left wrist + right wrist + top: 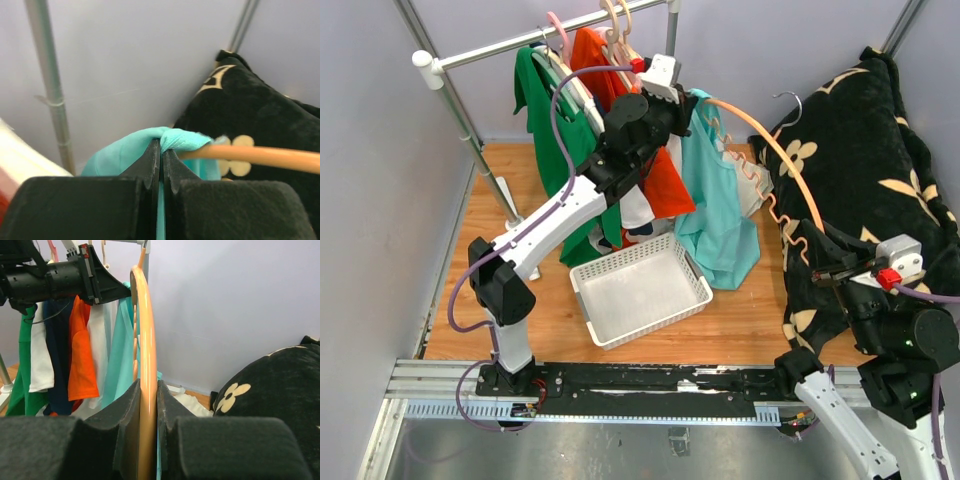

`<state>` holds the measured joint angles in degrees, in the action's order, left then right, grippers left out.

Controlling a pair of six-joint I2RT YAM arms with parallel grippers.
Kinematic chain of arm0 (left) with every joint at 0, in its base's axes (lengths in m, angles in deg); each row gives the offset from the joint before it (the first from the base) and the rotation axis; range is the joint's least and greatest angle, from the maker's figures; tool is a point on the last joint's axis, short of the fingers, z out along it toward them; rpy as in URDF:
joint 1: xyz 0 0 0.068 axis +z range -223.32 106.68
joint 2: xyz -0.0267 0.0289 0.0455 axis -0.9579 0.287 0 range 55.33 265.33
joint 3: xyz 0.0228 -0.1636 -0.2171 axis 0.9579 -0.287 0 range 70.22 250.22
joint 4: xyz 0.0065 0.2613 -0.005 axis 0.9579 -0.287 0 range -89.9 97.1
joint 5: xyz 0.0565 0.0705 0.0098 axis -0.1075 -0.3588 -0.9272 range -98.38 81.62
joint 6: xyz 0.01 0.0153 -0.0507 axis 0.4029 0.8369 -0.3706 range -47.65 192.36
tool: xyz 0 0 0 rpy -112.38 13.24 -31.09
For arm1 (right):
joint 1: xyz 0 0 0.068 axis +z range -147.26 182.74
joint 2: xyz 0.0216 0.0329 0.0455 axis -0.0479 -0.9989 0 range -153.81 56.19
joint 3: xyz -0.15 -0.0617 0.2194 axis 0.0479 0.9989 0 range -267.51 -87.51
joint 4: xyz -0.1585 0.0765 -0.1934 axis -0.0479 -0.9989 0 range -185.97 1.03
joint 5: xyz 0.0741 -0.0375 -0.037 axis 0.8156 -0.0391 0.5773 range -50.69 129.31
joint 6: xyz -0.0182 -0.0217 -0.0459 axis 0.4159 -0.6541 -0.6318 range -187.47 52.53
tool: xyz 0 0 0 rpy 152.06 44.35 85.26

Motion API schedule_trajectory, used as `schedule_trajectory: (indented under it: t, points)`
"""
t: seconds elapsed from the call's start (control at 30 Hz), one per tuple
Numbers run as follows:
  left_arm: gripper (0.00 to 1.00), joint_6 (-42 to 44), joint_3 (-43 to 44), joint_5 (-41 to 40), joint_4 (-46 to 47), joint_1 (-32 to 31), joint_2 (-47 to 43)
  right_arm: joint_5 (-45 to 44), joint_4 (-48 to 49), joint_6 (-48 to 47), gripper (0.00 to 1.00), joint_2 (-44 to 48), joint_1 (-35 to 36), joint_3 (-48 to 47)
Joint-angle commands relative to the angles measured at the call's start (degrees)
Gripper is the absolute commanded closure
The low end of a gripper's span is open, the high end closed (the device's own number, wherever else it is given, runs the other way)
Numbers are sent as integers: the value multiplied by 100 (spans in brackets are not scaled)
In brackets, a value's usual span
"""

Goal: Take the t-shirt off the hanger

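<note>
While the right gripper [148,390] clamps the orange hanger [146,330] and holds it out away from the rail [520,41], the left gripper [161,146] is pressed together on a fold of the teal t-shirt [720,225] at the hanger's far tip. One arm seems to brace so the other can peel. The shirt droops from the hanger beside the white basket [660,318].

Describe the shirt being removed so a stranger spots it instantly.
Start at the metal clothes rail at the back. Right of the orange shirt hangs the turquoise t-shirt. It alone is pinched by the left gripper, on the orange hanger the right gripper holds.
</note>
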<state>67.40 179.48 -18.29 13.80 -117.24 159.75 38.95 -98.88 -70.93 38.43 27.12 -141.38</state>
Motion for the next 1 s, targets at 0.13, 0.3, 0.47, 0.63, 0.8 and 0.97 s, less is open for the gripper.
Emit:
schedule_trajectory:
  t: [0.13, 0.3, 0.47, 0.63, 0.8, 0.97]
  points:
    - [100, -195, 491, -110, 98, 260, 248, -135, -49, -201, 99, 171, 53, -324]
    - [100, -163, 704, -35, -63, 270, 411, -136, -81, -190, 99, 235, 51, -375]
    - [99, -178, 567, 223, -76, 270, 270, -448, -7, -226, 99, 310, 49, -446]
    - [100, -65, 532, 176, -198, 270, 247, -625, 37, -344, 99, 410, 54, -548]
    - [99, -82, 496, 310, -300, 270, 284, -915, 86, -383, 99, 400, 50, -598]
    - [100, -217, -88, 1380, 266, 242, -151, -1408, 46, -301, 99, 256, 49, -552]
